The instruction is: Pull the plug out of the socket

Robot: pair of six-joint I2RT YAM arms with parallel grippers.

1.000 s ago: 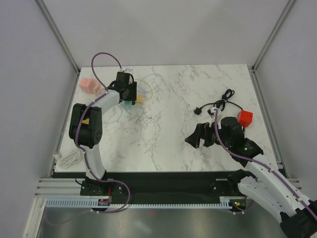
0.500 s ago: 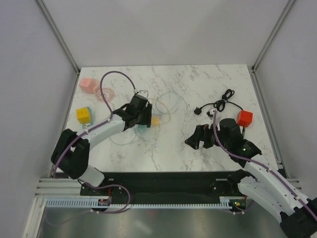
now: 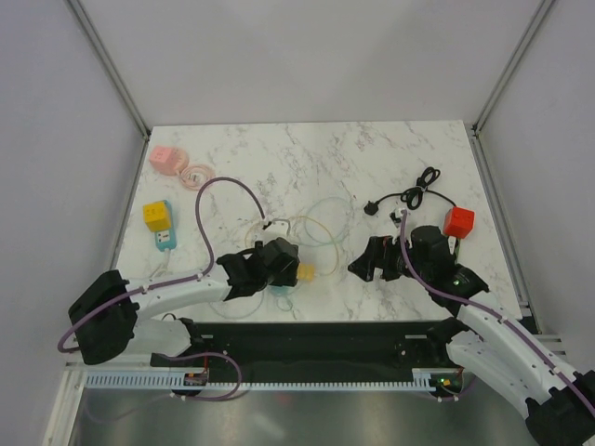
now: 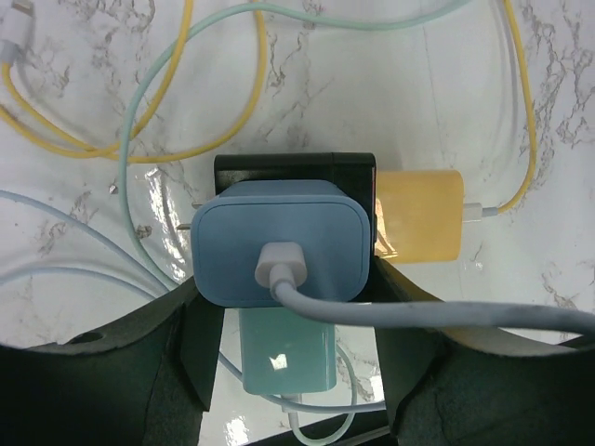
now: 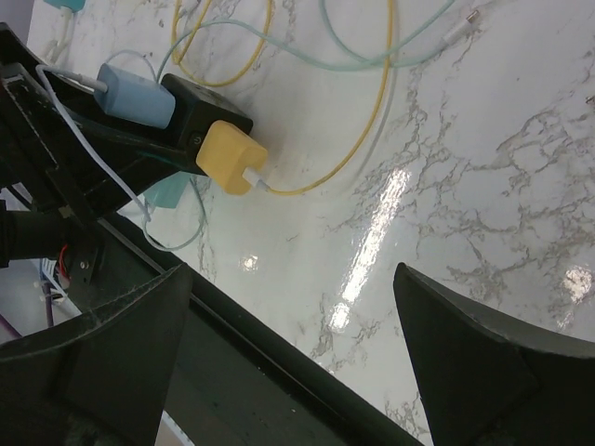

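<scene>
1. Left wrist view: left fingers (image 4: 112,390) pinch the black socket cube (image 4: 293,172) by its sides. The blue plug (image 4: 279,242) faces the camera and the yellow plug (image 4: 418,216) sits on a side face.
2. Right fingers (image 5: 102,372) stand spread wide, empty, facing the yellow plug.
3. Grip that plug squarely; pull straight along its pins.
4. The socket cube sits near the worktop (image 3: 372,167) front edge. Open room lies toward the right arm; mind the looped cables (image 4: 530,111).

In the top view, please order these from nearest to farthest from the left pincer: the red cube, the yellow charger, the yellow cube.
1. The yellow charger, right beside the left pincer, plugged into the black socket block it grips.
2. The yellow cube, at the left side.
3. The red cube, on the far right.
</scene>
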